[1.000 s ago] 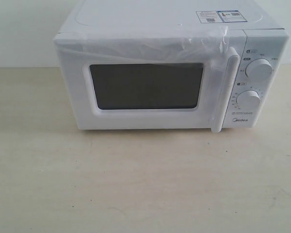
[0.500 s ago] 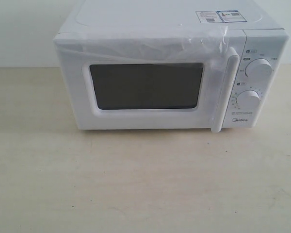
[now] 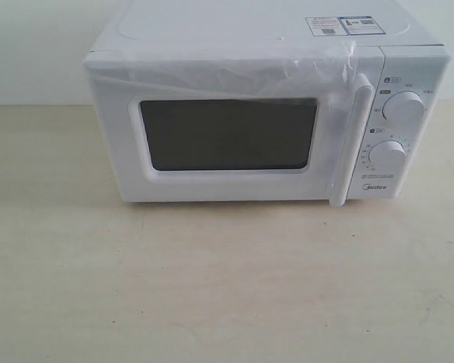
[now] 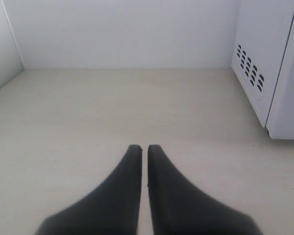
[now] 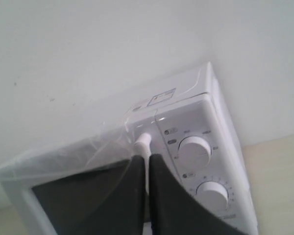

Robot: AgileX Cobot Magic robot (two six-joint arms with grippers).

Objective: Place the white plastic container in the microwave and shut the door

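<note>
The white microwave (image 3: 250, 45) stands at the back of the table, its door (image 3: 121, 151) shut. Crinkled clear film covers the door's upper part, and the white bar handle (image 3: 348, 144) runs down its right side. The white plastic container shows in no view. Neither gripper appears in the exterior view. My left gripper (image 4: 141, 147) is shut with nothing in it, low over bare table beside the microwave's vented side wall (image 4: 264, 63). My right gripper (image 5: 147, 156) is shut and empty, held off from the microwave (image 5: 186, 112), its tips lined up with the handle (image 5: 143, 143).
Two round knobs (image 3: 403, 108) (image 3: 387, 155) sit on the right panel, and stickers (image 3: 344, 25) lie on top. The pale wooden table (image 3: 227, 287) stretches in front of the microwave. A white wall (image 4: 122, 34) stands behind it.
A small dark shape at the right edge of the exterior view has slipped out of frame. The microwave and door have not moved.
</note>
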